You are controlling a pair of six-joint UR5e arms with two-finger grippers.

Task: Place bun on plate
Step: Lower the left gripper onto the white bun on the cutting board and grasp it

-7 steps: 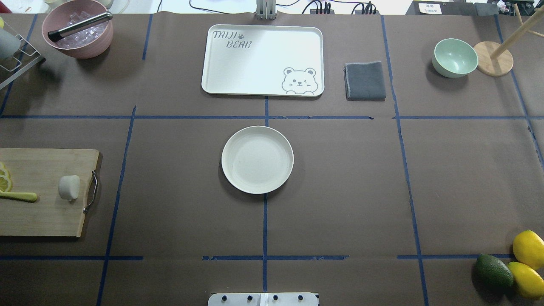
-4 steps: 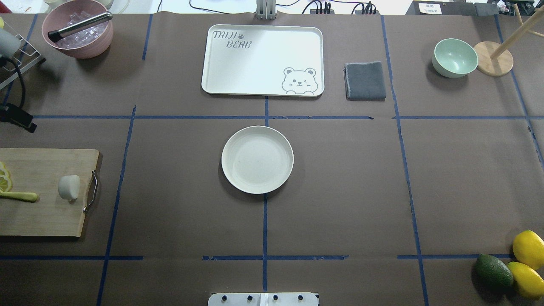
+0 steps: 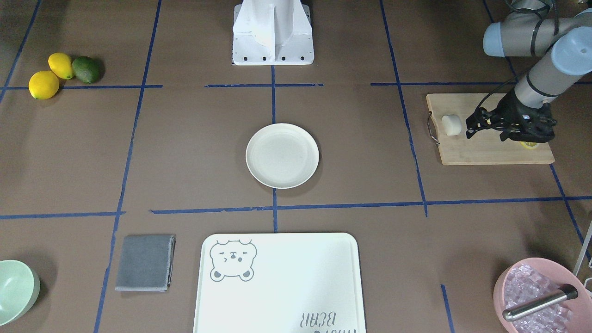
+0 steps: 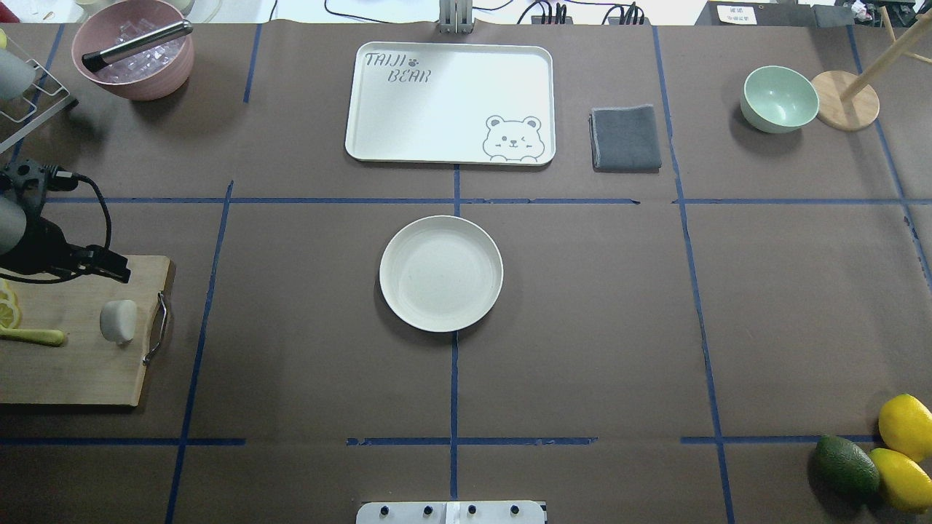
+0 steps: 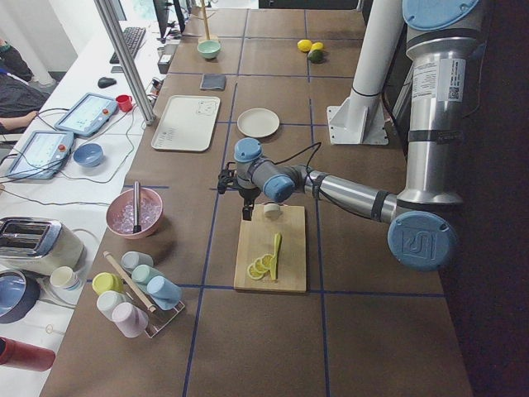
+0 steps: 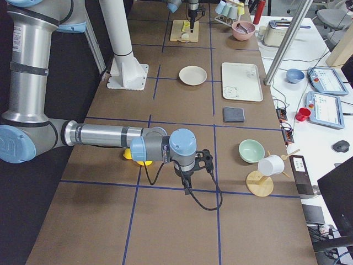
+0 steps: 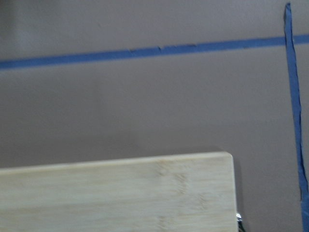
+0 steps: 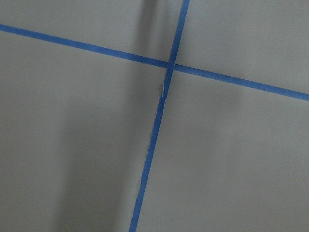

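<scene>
The small white bun [image 4: 118, 321] lies on the wooden cutting board [image 4: 73, 371] at the table's left end, near the board's metal handle. In the front-facing view the bun [image 3: 451, 125] sits just beside my left gripper [image 3: 511, 127]. That gripper [image 4: 80, 260] hangs over the board's far edge, a little apart from the bun, and it is open. The round cream plate [image 4: 440, 273] lies bare at the table's middle. My right gripper [image 6: 187, 175] shows only in the right side view, low over the table; it is open.
Lemon slices [image 4: 7, 306] and a green-handled knife [image 4: 33, 336] share the board. A bear-print tray [image 4: 448, 102], grey cloth [image 4: 626, 138], green bowl [image 4: 779, 98] and pink ice bowl [image 4: 135, 54] line the far side. Lemons [image 4: 903, 429] and an avocado [image 4: 844, 462] sit near right.
My left arm has come in from the overhead view's left edge and moved down over the cutting board's far edge, closer to the bun. Bun and plate have not moved.
</scene>
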